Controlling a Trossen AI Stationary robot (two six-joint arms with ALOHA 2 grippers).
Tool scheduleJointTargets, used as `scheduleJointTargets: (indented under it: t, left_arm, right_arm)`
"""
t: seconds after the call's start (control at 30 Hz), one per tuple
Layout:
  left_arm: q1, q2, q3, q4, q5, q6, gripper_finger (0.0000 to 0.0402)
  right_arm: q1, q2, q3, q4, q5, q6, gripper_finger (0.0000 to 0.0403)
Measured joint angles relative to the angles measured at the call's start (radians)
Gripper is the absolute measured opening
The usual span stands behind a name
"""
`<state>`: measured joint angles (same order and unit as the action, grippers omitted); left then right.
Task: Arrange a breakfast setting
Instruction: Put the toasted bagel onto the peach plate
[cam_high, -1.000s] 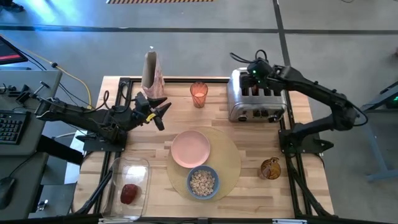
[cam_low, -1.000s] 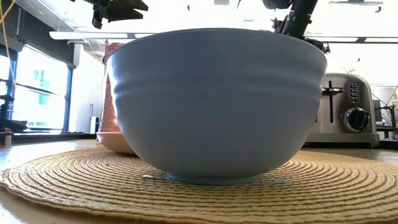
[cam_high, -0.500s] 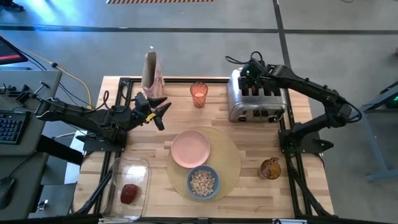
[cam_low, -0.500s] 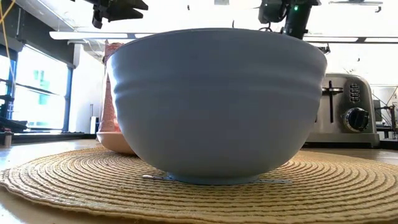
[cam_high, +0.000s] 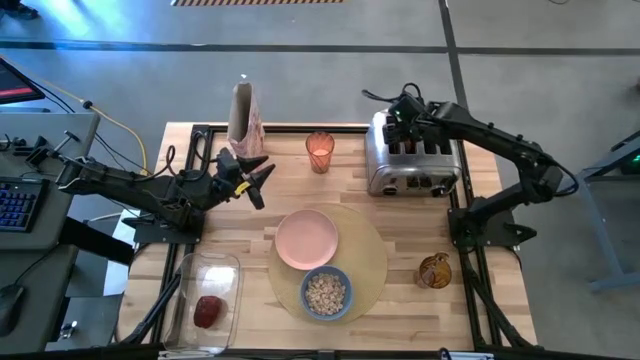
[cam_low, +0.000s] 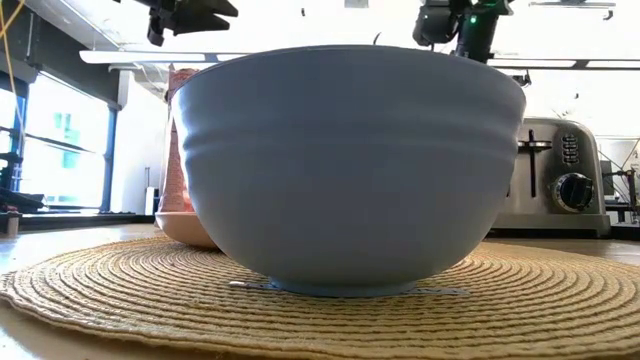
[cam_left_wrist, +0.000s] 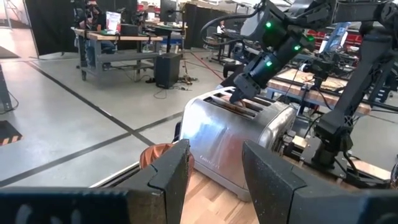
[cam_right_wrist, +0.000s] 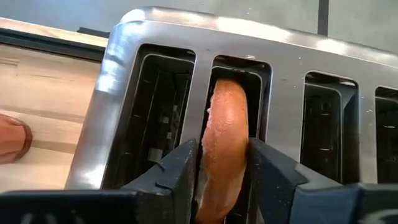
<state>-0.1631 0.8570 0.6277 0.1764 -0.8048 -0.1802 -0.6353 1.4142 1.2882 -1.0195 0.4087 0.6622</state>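
Chrome four-slot toaster (cam_high: 413, 165) at the back of the counter (cam_high: 400, 250), and the right claw (cam_right_wrist: 225, 177) is down over its second slot, fingers closing on either side of the bagel half (cam_right_wrist: 224, 149) standing upright in there. From the left wrist view you can see that arm reaching down onto the toaster top. Over on the other side, the left claw (cam_high: 255, 178) hovers above the wooden counter near the tall pink-and-tan vase (cam_high: 243, 118), its fingers apart with nothing between them. Centre of the counter: round tan placemat (cam_high: 365, 255), pink plate (cam_high: 306, 239) on it, and the blue bowl (cam_high: 325, 292) of cereal (cam_high: 325, 291) just beside the plate. Amber glass (cam_high: 319, 150) stands near the toaster. Red apple (cam_high: 208, 310) sits in the clear rectangular container (cam_high: 205, 265).
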Motion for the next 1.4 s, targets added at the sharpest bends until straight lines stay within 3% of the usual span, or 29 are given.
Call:
scheduleJointTargets:
  t: [0.3, 0.63, 1.03, 1.4]
  left_arm:
    - [0.0, 0.0, 0.0, 0.0, -0.018, -0.001, 0.0138]
    - [0.0, 0.0, 0.0, 0.001, -0.018, -0.001, 0.0138]
    - [0.0, 0.0, 0.0, 0.0, -0.018, -0.001, 0.0138]
    - [0.0, 0.0, 0.0, 0.001, -0.018, -0.001, 0.0138]
  right_arm:
    - [0.001, 0.004, 0.0, -0.016, 0.026, 0.012, 0.0112]
    - [0.0, 0.005, -0.002, -0.035, 0.043, 0.011, 0.0006]
    - [0.001, 0.005, 0.013, -0.048, 0.045, 0.013, 0.0002]
    - [0.011, 0.005, 0.196, -0.202, 0.102, -0.001, 0.0]
